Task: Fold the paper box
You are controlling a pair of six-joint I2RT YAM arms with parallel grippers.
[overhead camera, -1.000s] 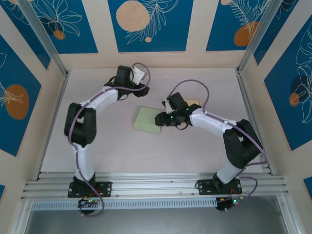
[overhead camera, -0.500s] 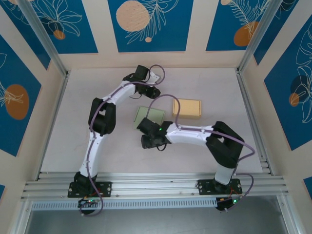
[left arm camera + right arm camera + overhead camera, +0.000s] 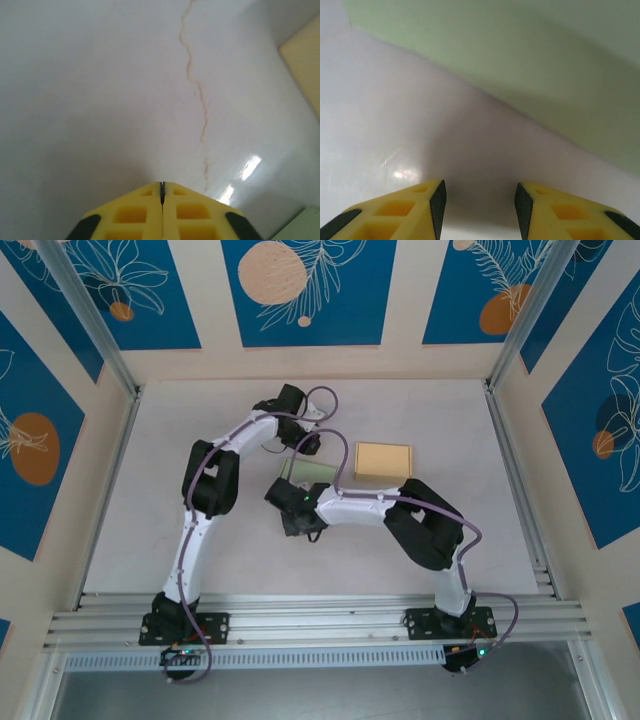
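Flat green paper box (image 3: 312,471) at mid-table (image 3: 200,420), lying level, its far edge running left to right with a slight tilt. Its near part is covered by the right arm, so the long axis cannot be judged. A tan box (image 3: 383,461) sits just right of it, long axis left to right, with a narrow strip of bare surface between the two. The left gripper (image 3: 312,443) hangs at the paper box's far edge, its yellow fingers (image 3: 140,212) pressed together with nothing between them. In the left wrist view a thin brown crack (image 3: 200,100) runs away across the white surface, the tan box shows at the right edge and a green corner at bottom right. The right gripper (image 3: 295,515) is at the near-left side of the paper box, jaws parted and empty. In its wrist view a green edge (image 3: 530,65) crosses diagonally just ahead of the fingertips. Bare table lies open to the left and near.
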